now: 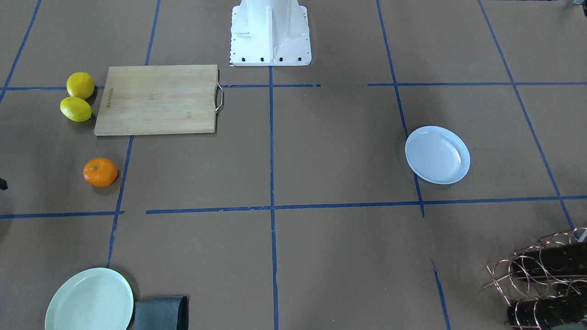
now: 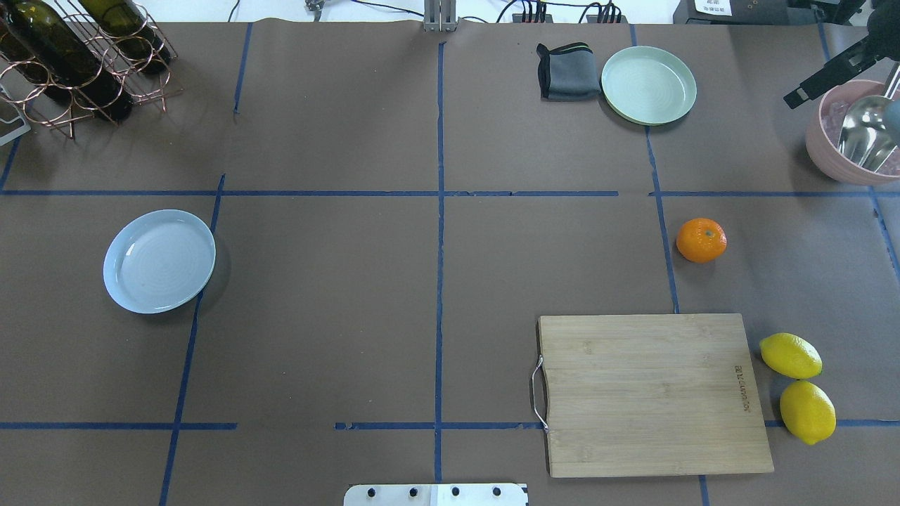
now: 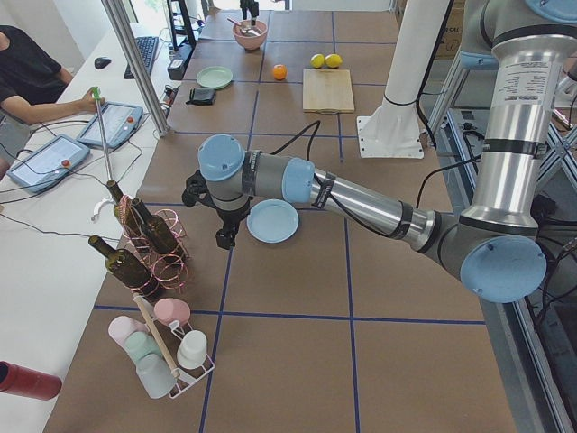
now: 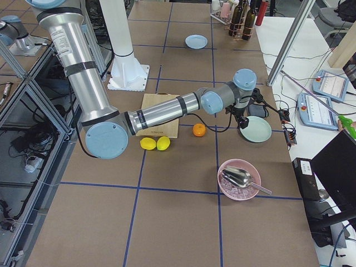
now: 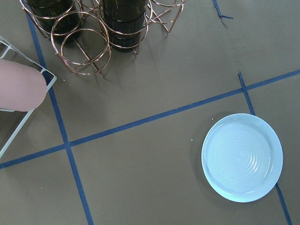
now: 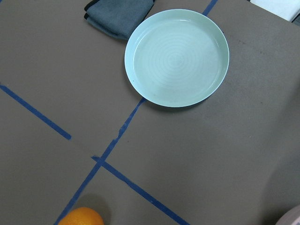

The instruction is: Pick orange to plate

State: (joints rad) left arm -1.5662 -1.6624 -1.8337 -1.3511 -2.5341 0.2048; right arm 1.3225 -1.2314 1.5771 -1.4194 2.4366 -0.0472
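Nearest the front-facing camera, a pale green plate (image 1: pixel 89 300) is seen just beside a folded grey cloth (image 1: pixel 160 313). The orange (image 1: pixel 100 172) is found on the table near the cutting board (image 1: pixel 158 99), well apart from the plate (image 1: pixel 437 154). Both arms are stretched well above the table and nearly level. The left gripper (image 3: pixel 225 238) is pointed down beside the plate, the right gripper (image 4: pixel 243 123) between orange and pale green plate. Both are open, and neither holds anything.

1 orange (image 2: pixel 701 239), 2 lemons (image 2: pixel 790 355) (image 2: pixel 807 412), 2 plates (image 2: pixel 159 261) (image 2: pixel 648 85).
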